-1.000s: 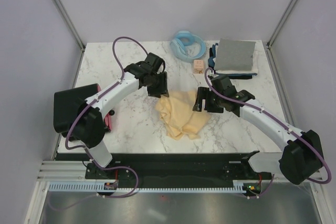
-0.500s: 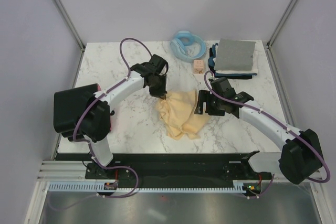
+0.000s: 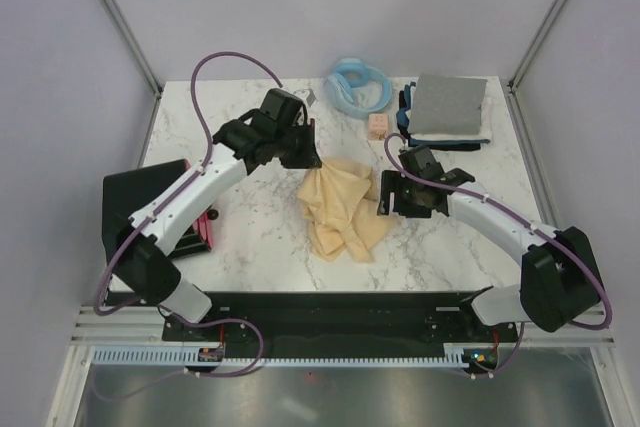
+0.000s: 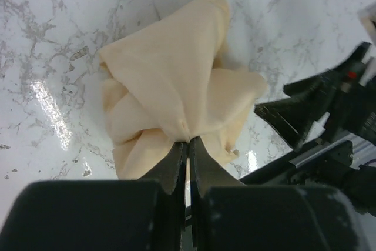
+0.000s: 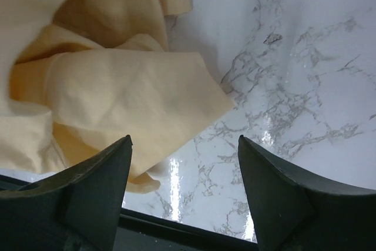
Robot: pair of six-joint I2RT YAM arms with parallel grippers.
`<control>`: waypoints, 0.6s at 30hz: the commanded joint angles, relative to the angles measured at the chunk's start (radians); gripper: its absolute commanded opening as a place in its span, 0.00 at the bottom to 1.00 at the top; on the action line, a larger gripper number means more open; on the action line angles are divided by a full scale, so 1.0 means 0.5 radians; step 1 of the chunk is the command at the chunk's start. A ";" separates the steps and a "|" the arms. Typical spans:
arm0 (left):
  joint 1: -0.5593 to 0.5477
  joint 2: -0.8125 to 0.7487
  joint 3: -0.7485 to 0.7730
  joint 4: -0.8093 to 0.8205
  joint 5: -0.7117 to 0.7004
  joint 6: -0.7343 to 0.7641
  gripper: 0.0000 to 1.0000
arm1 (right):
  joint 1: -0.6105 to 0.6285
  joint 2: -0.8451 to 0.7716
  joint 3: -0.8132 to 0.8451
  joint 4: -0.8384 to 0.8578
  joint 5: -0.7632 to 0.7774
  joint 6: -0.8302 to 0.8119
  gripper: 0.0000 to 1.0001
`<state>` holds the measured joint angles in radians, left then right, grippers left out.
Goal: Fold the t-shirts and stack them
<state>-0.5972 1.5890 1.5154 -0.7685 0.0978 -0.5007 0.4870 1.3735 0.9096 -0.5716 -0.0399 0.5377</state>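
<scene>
The pale yellow t-shirt point(image 3: 340, 209) lies crumpled near the middle of the marble worktop point(image 3: 250, 237), between the 2 arms. It is bunched into loose folds rather than spread flat.

The left claw point(image 4: 188, 143) is pinched fully shut on a ridge of this cloth. In the left wrist view the fabric fans out from its closed tips towards the far side. From above, this claw point(image 3: 308, 159) sits at the far-left corner of the shirt.

The right claw point(image 5: 184, 143) stands wide apart and holds nothing. In its wrist view 1 finger is over the edge of a yellow fold and the other over bare marble. From above, it point(image 3: 385, 193) is just beside the shirt's right edge.

At the far right corner a folded grey t-shirt point(image 3: 448, 104) rests on top of a dark navy t-shirt point(image 3: 404, 110), which sticks out at its left side. A thin pale strip shows along the near edge of that pile.

A light blue ring point(image 3: 357, 85) lies left of the pile, with a small tan block point(image 3: 377, 125) just in front of it. A black box point(image 3: 135, 209) sits at the worktop's left edge, partly under the left arm.
</scene>
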 commanded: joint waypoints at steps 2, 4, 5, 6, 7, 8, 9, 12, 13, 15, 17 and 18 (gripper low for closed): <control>-0.283 -0.370 0.031 0.089 0.108 0.121 0.02 | -0.117 -0.023 0.006 0.137 0.144 0.020 0.81; -0.355 -0.518 0.052 0.095 0.148 0.161 0.02 | -0.179 -0.041 -0.003 0.155 0.153 0.053 0.80; -0.397 -0.561 0.077 0.092 0.154 0.161 0.02 | -0.246 -0.047 -0.003 0.165 0.135 0.093 0.80; -0.404 -0.607 0.101 0.092 0.178 0.133 0.02 | -0.283 -0.050 0.000 0.168 0.111 0.106 0.80; -0.413 -0.674 0.147 0.092 0.182 0.115 0.02 | -0.308 -0.035 0.006 0.183 0.086 0.112 0.80; -0.419 -0.711 0.169 0.092 0.179 0.097 0.02 | -0.339 -0.023 0.021 0.222 0.086 0.112 0.80; -0.419 -0.739 0.184 0.095 0.160 0.066 0.02 | -0.339 -0.004 0.046 0.229 0.086 0.094 0.79; -0.422 -0.834 0.221 0.089 0.151 0.078 0.02 | -0.345 0.045 0.126 0.232 0.086 0.063 0.79; -0.422 -0.855 0.239 0.089 0.145 0.084 0.02 | -0.345 0.033 0.138 0.229 0.089 0.063 0.79; -0.422 -0.917 0.255 0.092 0.081 0.102 0.02 | -0.357 -0.025 0.141 0.232 0.098 0.054 0.79; -0.422 -0.920 0.289 0.064 0.044 0.133 0.02 | -0.369 -0.065 0.135 0.250 0.086 0.023 0.80; -0.422 -0.908 0.292 0.052 0.025 0.145 0.02 | -0.366 -0.090 0.129 0.257 0.010 0.008 0.80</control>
<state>-0.8082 1.1458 1.6081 -0.7761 0.1547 -0.4732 0.3096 1.3838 0.9375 -0.4896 -0.0017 0.5652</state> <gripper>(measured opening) 0.030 0.796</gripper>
